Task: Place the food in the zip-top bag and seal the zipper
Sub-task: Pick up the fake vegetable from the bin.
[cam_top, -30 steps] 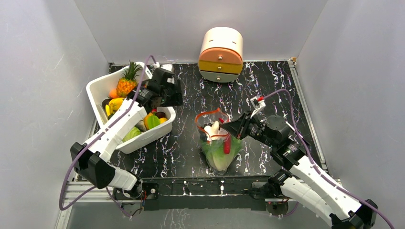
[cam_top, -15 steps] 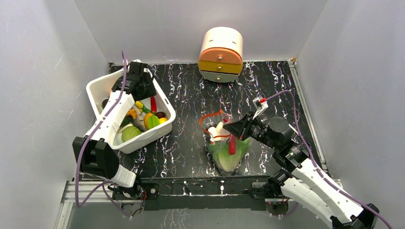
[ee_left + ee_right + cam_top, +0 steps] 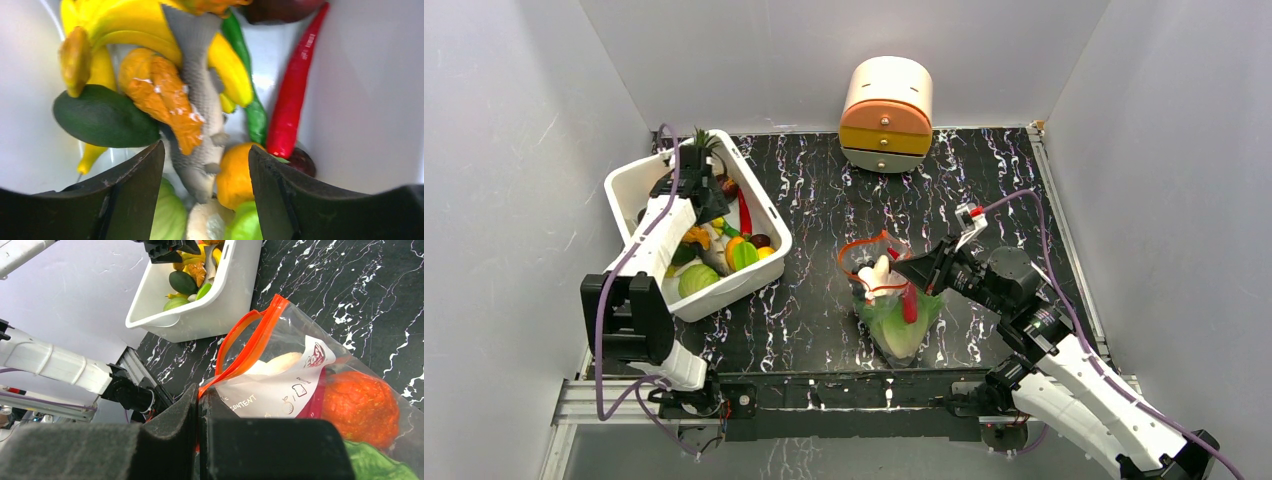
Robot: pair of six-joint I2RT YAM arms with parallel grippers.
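Marbled table (image 3: pixel 814 200) bears bag (image 3: pixel 894 335) (grey walls (image 3: pixel 754 60)).

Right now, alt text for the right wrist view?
The right gripper is shut on the red-orange zipper strip of the clear plastic bag, whose mouth gapes open. Inside show a round orange-red fruit and green cabbage leaf; a white rectangular tub of toy produce stands behind.

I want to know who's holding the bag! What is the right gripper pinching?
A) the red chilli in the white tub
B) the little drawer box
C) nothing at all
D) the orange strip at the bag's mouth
D: in the right wrist view the right gripper is shut on the zipper of the zip-top bag.
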